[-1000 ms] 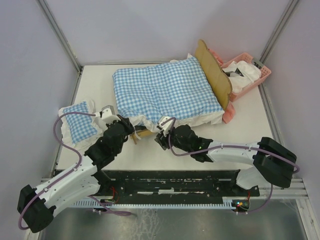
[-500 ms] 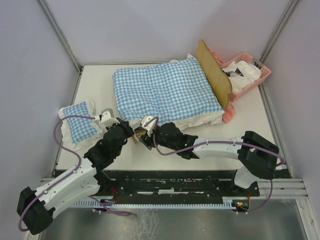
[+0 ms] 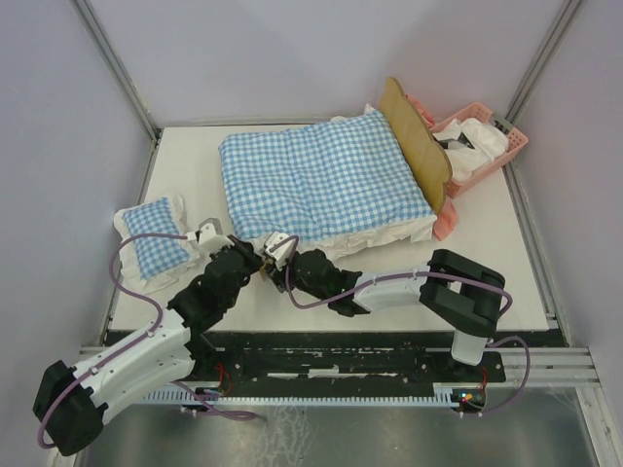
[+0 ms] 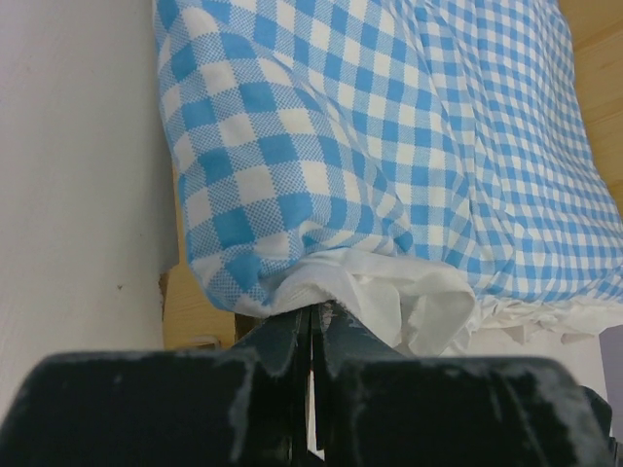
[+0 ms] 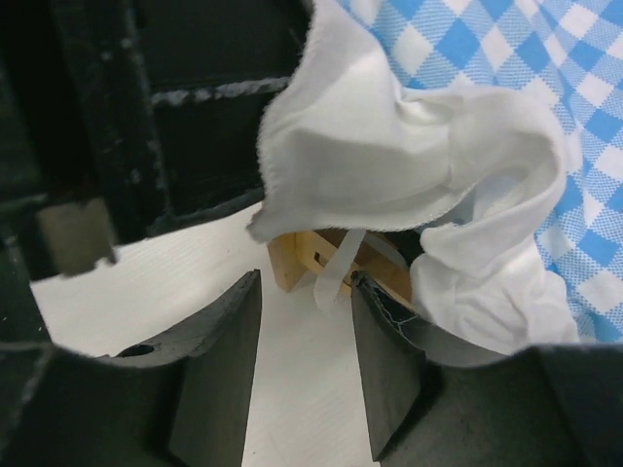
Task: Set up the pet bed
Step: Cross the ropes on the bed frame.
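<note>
Where the bed is: The small light-wood pet bed (image 3: 421, 131) with the wavy headboard sits toward the back of the white table (image 3: 487, 243). Its headboard end is next to the pink plastic basket (image 3: 506, 146).
What covers it: The puffy blue-and-white checked cushion (image 3: 321, 180) lies on top and hides most of the wood. Its white frill (image 5: 389, 165) flops over the near corner.
Left gripper: Your left gripper (image 4: 311, 326) has its fingers pressed tight together right at the edge of the frill. The pictures do not show if any cloth is caught between them.
Right gripper: Your right gripper (image 5: 304, 302) has its fingers spread apart. They point at the bare wood corner under the frill and touch nothing.
Step, I think: You are tidying this near corner so the cushion sits inside the low rails.
How to do it well: Slide the right fingers in low, close to the table. Pinch only the frill, not the wood. Lift the cloth a little, then lay it down inside the rail.
Left side's job: Hold that side steady so the cushion does not slide.
Watch out: The two grippers are very near each other, so move just one at a time. A hard tug could drag the whole bed.
Not needed now: The small checked pillow (image 3: 154, 243) lies well apart, near the left edge.
</note>
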Controlling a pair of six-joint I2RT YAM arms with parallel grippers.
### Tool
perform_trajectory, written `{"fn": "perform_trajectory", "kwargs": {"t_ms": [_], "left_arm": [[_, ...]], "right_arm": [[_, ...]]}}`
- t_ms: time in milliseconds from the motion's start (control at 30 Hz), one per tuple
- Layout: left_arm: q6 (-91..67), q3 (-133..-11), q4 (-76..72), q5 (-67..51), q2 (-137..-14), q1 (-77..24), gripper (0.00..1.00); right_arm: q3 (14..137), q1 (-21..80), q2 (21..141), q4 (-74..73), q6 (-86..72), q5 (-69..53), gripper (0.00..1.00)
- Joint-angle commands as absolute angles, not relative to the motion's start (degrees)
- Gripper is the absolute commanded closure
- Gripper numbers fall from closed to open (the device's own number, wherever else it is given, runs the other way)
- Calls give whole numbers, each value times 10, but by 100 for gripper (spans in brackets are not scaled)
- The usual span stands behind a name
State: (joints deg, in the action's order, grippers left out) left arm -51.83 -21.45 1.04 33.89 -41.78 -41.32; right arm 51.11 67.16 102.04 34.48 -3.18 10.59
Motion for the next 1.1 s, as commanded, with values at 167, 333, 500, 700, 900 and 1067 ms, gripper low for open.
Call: {"fn": "perform_trajectory", "kwargs": {"t_ms": [167, 333, 500, 700, 900, 1067], "left_arm": [[-549, -208, -21, 351, -399, -411, 97], [-536, -220, 3, 365, -388, -412, 90], [-531, -236, 51, 374, -384, -411, 71], [-501, -260, 122, 376, -381, -412, 59], [-467, -278, 175, 400, -372, -411, 58], [-406, -284, 160, 424, -374, -411, 58]], "right_arm": [[541, 669, 1043, 422, -21, 222, 97], [541, 648, 1022, 400, -13, 235, 98], [544, 625, 1009, 383, -11, 224, 98], [535, 599, 988, 374, -11, 227, 98], [535, 568, 971, 365, -16, 220, 98], [542, 552, 968, 355, -16, 212, 98]]}}
